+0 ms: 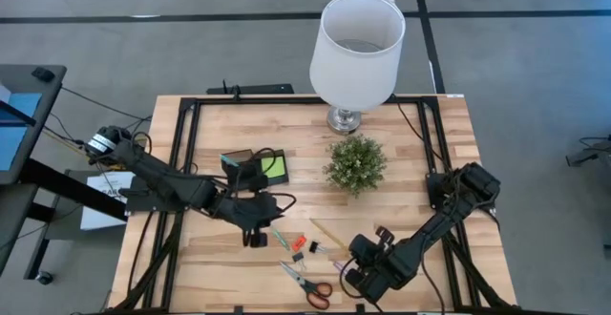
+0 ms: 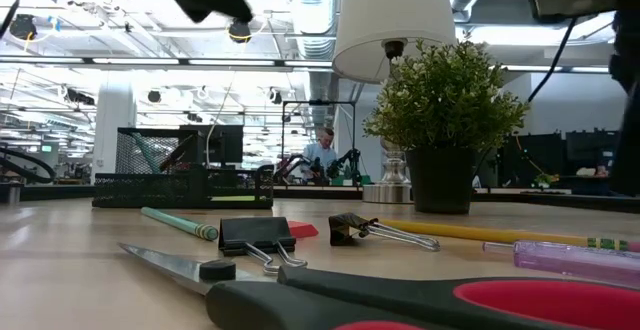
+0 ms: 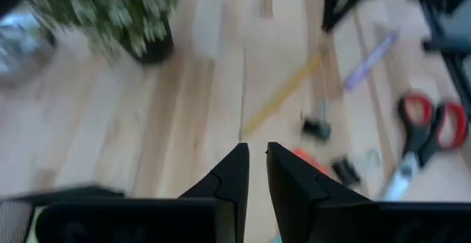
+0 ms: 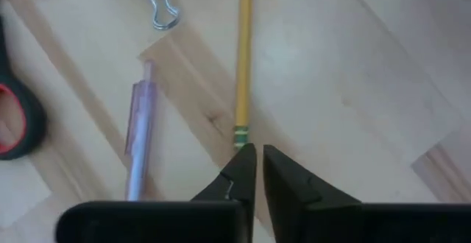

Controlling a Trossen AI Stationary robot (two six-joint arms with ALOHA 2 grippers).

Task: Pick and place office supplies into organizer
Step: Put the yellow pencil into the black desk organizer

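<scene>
The black organizer (image 1: 246, 165) stands left of centre, with a lime-green sticky pad (image 1: 275, 167) in its low tray. A teal pen (image 2: 180, 223), black clips (image 2: 255, 235), an orange clip (image 1: 296, 245), a yellow pencil (image 4: 243, 59), a light purple pen (image 4: 140, 132) and red-handled scissors (image 1: 307, 283) lie on the near part of the table. My left gripper (image 3: 256, 155) hangs just on the near side of the organizer, open by a narrow slit and holding nothing. My right gripper (image 4: 257, 153) points down just beyond the pencil's eraser end (image 4: 241, 136), also open by a slit.
A potted plant (image 1: 355, 162) stands mid-table, and a white-shaded lamp (image 1: 356, 43) stands behind it at the far edge. Black frame rails (image 1: 186, 134) run along the table's sides. Bare wood lies to the right of the plant.
</scene>
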